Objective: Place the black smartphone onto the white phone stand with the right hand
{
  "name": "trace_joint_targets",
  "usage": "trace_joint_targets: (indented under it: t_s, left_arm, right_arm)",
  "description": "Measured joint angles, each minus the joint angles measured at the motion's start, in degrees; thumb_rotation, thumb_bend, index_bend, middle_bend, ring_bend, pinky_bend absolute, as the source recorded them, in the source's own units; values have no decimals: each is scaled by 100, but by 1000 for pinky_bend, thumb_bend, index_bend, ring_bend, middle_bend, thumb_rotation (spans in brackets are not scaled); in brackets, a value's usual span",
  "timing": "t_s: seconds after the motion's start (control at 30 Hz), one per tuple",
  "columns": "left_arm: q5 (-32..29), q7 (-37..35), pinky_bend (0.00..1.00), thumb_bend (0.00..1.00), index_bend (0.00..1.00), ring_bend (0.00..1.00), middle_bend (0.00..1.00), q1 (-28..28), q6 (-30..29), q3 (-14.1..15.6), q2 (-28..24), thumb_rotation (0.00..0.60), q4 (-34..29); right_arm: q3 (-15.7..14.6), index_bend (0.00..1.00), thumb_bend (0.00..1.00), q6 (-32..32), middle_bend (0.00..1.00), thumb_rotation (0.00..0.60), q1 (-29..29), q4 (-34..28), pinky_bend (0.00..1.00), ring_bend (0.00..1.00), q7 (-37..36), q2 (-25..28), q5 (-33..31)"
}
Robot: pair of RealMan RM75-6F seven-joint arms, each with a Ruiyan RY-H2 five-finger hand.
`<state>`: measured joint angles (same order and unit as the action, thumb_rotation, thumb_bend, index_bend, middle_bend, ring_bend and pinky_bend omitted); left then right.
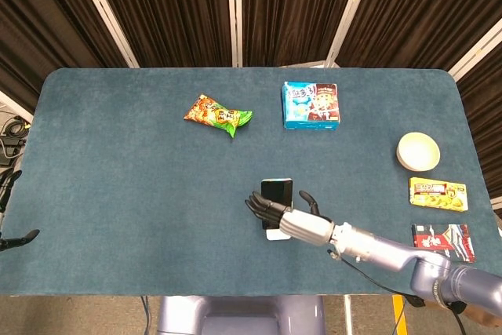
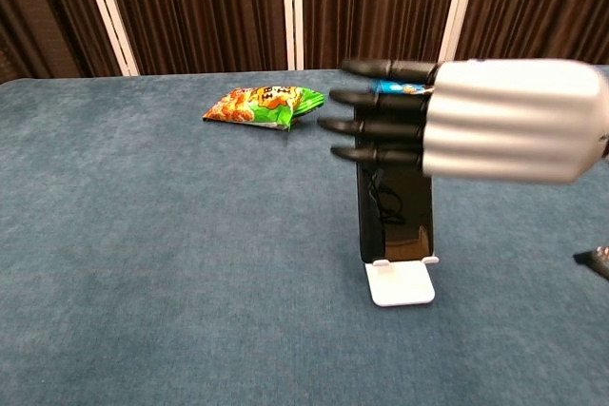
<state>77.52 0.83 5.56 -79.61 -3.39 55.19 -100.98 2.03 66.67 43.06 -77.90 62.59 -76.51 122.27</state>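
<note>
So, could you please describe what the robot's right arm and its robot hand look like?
The right robot hand has a smooth silver-white shell ridged over the knuckles, with slim glossy black fingers. In the head view, the right arm is a metallic blue-grey tube with a thin dark cable running along it. The left arm shows only as a dark tip at the frame edge.
</note>
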Motion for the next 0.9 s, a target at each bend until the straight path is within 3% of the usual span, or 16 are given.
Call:
trace_joint_targets:
  t_s: [0.17, 0.43, 0.63, 0.77, 0.9]
  left_arm:
    - [24, -25, 0, 0, 0, 0, 0, -9, -23, 1, -15, 600, -12]
    - [123, -34, 0, 0, 0, 0, 0, -39, -109, 20, -21, 600, -42]
    - [216, -11, 0, 0, 0, 0, 0, -71, -198, 42, -5, 600, -51]
    - [282, 9, 0, 0, 0, 0, 0, -93, -261, 57, 10, 600, -46]
    - [325, 16, 0, 0, 0, 0, 0, -110, -293, 72, 32, 600, -30]
  right_arm:
    - [49, 0, 375, 666, 19, 600, -207, 63, 50, 0, -543, 189, -98]
    - [134, 0, 7, 1499, 0, 600, -781, 265, 19, 0, -2244, 350, -952]
    - [148, 0, 0, 1695, 0, 600, -1492, 36, 0, 0, -3929, 545, -2288]
    - [101, 0, 0, 1722, 0, 600, -2111, -568, 0, 0, -4906, 742, -3237]
    - [-17, 0, 0, 1824, 0, 600, -2670, -975, 0, 0, -5176, 906, -3661]
